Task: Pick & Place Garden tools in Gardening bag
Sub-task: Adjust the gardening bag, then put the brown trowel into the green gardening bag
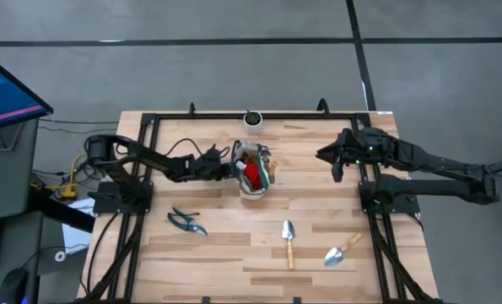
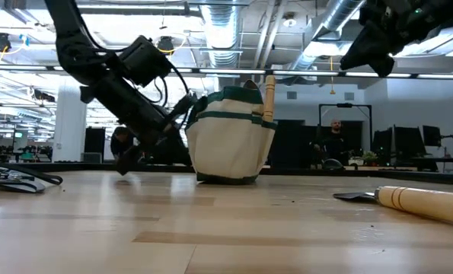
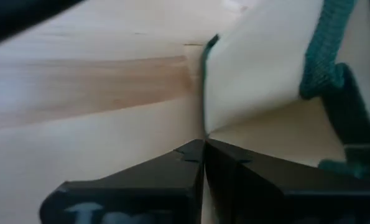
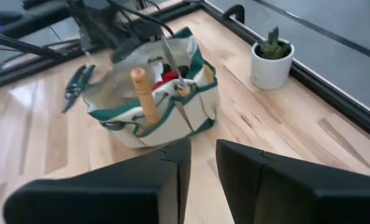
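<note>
Garden tools are partly packed: the gardening bag (image 1: 253,171) stands mid-bench with a wooden-handled tool (image 4: 144,93) upright inside and a red item (image 1: 251,173) showing at its mouth. Still out on the bench (image 1: 217,253) lie the pruning shears (image 1: 186,222) and two trowels (image 1: 289,242) (image 1: 342,251). I judge the job roughly half done. The left gripper (image 1: 227,170), fingers together, pinches the bag's near edge. The right gripper (image 1: 328,156) hangs high, well apart from the bag, fingers slightly apart and holding nothing.
</note>
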